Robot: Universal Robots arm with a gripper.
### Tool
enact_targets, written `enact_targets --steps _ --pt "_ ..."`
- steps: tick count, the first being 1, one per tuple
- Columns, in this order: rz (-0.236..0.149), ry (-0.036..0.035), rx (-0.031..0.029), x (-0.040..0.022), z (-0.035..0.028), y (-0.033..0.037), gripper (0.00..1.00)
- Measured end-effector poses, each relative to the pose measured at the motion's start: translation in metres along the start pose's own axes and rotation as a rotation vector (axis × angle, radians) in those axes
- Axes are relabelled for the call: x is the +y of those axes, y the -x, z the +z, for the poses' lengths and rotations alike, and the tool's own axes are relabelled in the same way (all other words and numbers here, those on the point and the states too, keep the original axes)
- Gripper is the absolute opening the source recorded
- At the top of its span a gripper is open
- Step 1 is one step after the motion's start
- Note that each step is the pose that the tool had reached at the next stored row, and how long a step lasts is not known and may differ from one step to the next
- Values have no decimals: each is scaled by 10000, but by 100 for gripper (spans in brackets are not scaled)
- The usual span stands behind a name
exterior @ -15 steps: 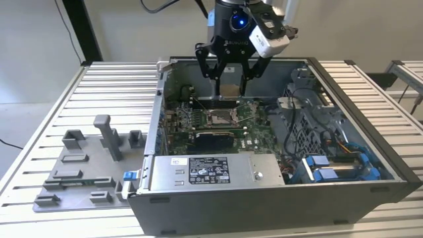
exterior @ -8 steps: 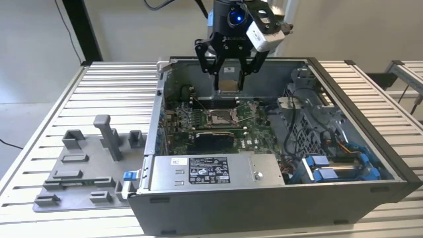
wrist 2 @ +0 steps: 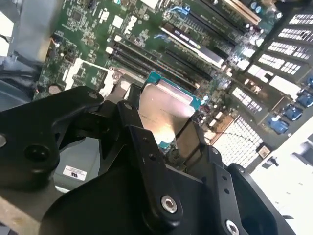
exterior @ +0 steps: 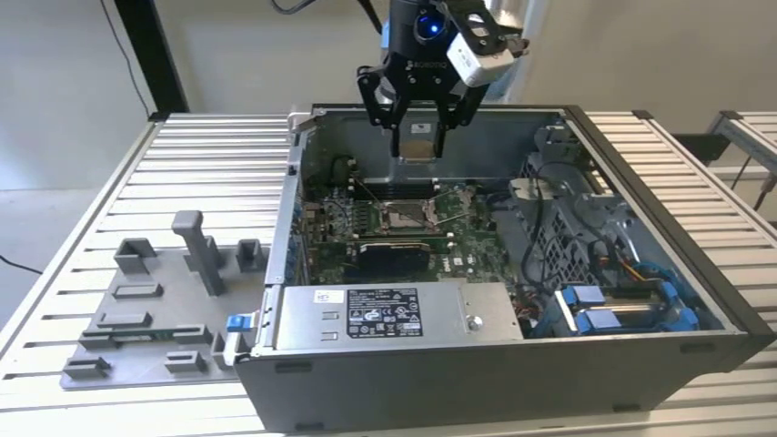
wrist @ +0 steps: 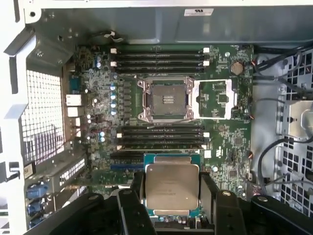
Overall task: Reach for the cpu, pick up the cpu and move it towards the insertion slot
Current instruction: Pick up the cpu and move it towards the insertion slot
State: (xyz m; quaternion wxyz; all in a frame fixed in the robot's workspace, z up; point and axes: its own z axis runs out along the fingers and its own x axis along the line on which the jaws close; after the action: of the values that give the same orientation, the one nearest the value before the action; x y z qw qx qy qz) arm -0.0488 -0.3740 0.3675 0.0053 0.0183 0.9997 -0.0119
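- The gripper is hanging over the open computer case, above the motherboard and toward the case's back wall.
- Its fingers are clamping the cpu; in the first wrist view the black fingers are pressing on two opposite edges of the chip, leaving the silvery top bare. In the second wrist view the chip is sitting between the finger links in the same way.
- The cpu is riding clear of the board, not touching anything below it. In the exterior view it is showing as a pale square between the fingertips.
- The insertion slot is lying open on the motherboard, its metal frame swung out to one side beside it. Banks of memory slots are lying between the chip and the slot in the first wrist view; chip and slot are near each other but not yet lined up.
- Handling judgement: the chip is looking light, flat and rigid, with a smooth metal lid that could slide under weak pressure. The underside contacts and the socket pins are likely fragile.
- Best hold, judging from here, is by the thin rim on opposite edges, keeping the chip level.
- The grey tray blocks are sitting on the slatted table, outside the case.
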Motion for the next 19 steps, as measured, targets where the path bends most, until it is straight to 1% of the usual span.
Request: enact_targets --steps 6,9,12,15,17,19 --pt "0 -13 0 263 5 -10 0" --pt "0 -15 -2 374 6 -11 0" --pt "-1 -17 -2 451 9 -3 0" --pt "0 -18 -2 512 12 17 0" --pt "-2 -17 -2 542 14 33 0" --pt "0 -19 -2 558 15 38 0"
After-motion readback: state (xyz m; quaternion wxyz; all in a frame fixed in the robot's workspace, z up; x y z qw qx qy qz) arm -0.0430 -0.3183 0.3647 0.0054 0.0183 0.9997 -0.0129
